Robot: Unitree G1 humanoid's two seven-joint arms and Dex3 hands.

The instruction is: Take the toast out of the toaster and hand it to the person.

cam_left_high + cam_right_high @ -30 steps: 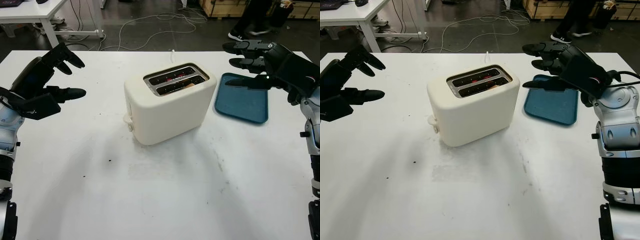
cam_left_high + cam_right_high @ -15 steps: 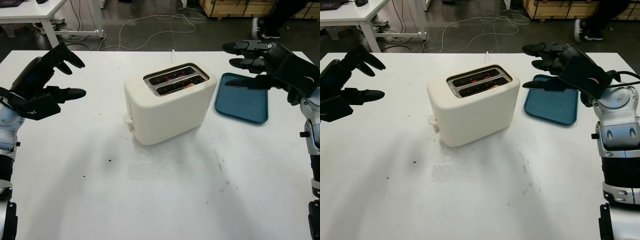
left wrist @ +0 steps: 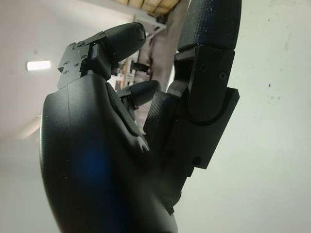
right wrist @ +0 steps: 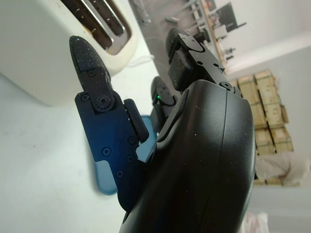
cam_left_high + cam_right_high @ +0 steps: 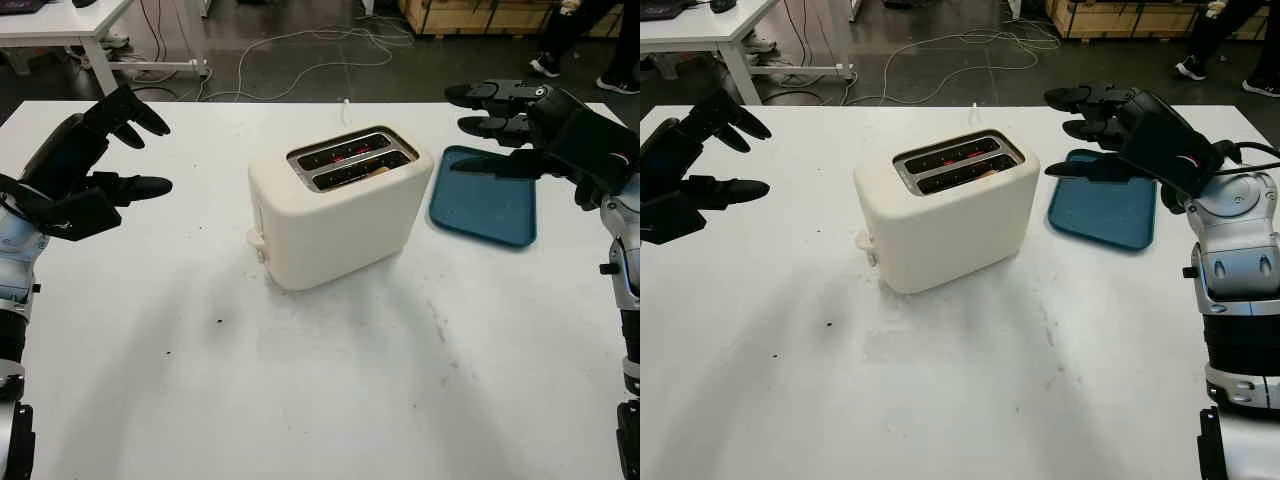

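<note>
**A:** Scene? Surface first.

**B:** White table point(image 5: 330, 400), dark floor with cables behind. Cream two-slot toaster point(image 5: 335, 215) mid-table, angled. Blue tray point(image 5: 487, 205) just beside it on the robot's right, flat, near the table's right edge.

**A:** Toast?

**B:** Toast point(image 5: 378, 170) sits low in the near slot, only a tan edge showing.

**A:** Hands?

**B:** Left hand point(image 5: 85, 165) open, holding nothing, raised well left of the toaster. Right hand point(image 5: 530, 125) open, empty, hovering over the tray's far end, near the toaster's right side.

**A:** Room to move?

**B:** Bare table in front and left of the toaster, widest in front.

**A:** Wrist cams?

**B:** Right wrist view catches the toaster slots past the fingers point(image 4: 92, 77). A person's shoes point(image 5: 580, 72) on the floor, far right.
</note>
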